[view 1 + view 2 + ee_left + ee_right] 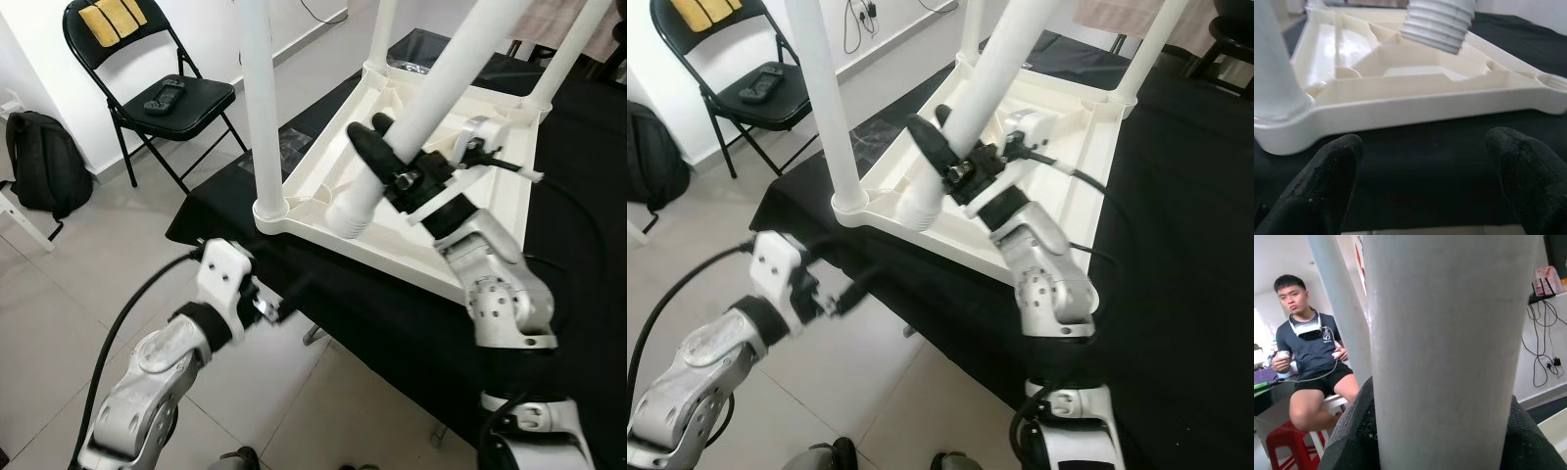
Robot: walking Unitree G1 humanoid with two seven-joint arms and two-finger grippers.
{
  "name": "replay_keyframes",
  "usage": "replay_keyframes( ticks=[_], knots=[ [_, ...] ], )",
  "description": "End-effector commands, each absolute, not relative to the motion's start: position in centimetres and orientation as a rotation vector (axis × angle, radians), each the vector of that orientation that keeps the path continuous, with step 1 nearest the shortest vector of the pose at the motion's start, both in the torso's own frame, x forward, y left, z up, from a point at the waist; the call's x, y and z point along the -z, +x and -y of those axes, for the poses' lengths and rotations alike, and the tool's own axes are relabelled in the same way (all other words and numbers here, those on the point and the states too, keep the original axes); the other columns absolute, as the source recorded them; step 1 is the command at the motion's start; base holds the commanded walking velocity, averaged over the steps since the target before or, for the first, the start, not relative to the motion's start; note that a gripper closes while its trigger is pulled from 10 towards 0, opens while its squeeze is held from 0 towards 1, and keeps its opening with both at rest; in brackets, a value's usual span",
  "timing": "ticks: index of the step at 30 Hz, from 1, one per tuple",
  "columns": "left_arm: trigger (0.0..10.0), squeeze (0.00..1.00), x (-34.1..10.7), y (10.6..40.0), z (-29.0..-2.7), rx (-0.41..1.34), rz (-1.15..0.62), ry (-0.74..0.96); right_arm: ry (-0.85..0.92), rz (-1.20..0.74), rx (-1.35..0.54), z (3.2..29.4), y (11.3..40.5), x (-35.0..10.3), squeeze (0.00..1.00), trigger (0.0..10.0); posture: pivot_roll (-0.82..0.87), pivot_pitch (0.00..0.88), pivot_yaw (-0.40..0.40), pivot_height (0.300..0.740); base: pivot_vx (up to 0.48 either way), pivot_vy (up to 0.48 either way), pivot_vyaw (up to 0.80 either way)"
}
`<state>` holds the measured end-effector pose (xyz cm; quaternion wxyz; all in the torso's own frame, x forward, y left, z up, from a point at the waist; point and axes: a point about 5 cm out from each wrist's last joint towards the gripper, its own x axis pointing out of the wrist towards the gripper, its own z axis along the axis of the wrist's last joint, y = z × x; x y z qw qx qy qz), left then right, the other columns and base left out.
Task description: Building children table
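An upturned cream tabletop [323, 186] lies on a black cloth [392, 333]. A white leg [260, 98] stands upright in its near left corner, and two more legs [382, 29] rise at the far corners. My right gripper [397, 162] is shut on a loose white leg [451, 78]. It holds the leg tilted, with the threaded end [351, 211] just above the tabletop's near rim. My left gripper [857, 289] is open and low at the cloth's edge, in front of that rim. Its fingers [1327, 171] are wide apart with nothing between them.
A black folding chair [157, 88] with a remote on its seat stands at the back left, beside a dark backpack [44, 162]. Tiled floor lies to the left of the cloth. A person [1312, 352] sits on a stool in the right wrist view.
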<state>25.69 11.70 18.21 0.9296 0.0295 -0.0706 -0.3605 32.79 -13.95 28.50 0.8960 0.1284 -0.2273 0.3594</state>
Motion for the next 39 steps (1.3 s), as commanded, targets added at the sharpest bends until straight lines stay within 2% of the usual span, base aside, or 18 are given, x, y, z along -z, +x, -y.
replay_keyframes(
  ticks=[1,3,7,10,15,24,39],
  knots=[
    [10.0,0.00,-18.1,25.4,-11.9,0.751,0.130,0.075,0.243,0.489,-0.738,14.2,32.9,-28.8,0.00,10.0,0.00,0.209,-0.064,0.740,0.000,0.000,0.00],
    [10.0,0.00,-18.1,25.4,-12.0,0.745,0.130,0.081,0.229,0.485,-0.724,14.4,33.0,-28.8,0.00,10.0,0.01,0.210,-0.064,0.740,0.000,0.000,0.00],
    [10.0,0.00,-18.2,25.5,-12.4,0.706,0.135,0.093,0.162,0.463,-0.553,16.5,34.6,-28.7,0.00,10.0,0.01,0.214,-0.068,0.740,0.000,0.000,0.00],
    [10.0,0.00,-18.2,25.6,-12.4,0.697,0.136,0.089,0.162,0.465,-0.549,16.7,34.6,-28.8,0.00,10.0,0.01,0.214,-0.068,0.740,0.000,0.000,0.00],
    [10.0,0.00,-17.7,26.1,-12.7,0.609,0.120,0.073,0.122,0.436,-0.468,19.0,34.4,-28.8,0.00,10.0,0.00,0.217,-0.063,0.740,0.000,0.000,-0.32],
    [10.0,0.00,-17.8,26.5,-13.0,0.567,0.125,0.080,0.124,0.411,-0.441,19.1,33.9,-27.6,0.00,10.0,0.00,0.218,-0.051,0.740,0.000,0.000,-0.80],
    [10.0,0.00,-17.7,26.5,-12.7,0.551,0.131,0.090,0.168,0.456,-0.500,19.6,33.4,-28.4,0.00,10.0,0.00,0.225,-0.051,0.740,0.000,0.000,-0.80]
  ],
)
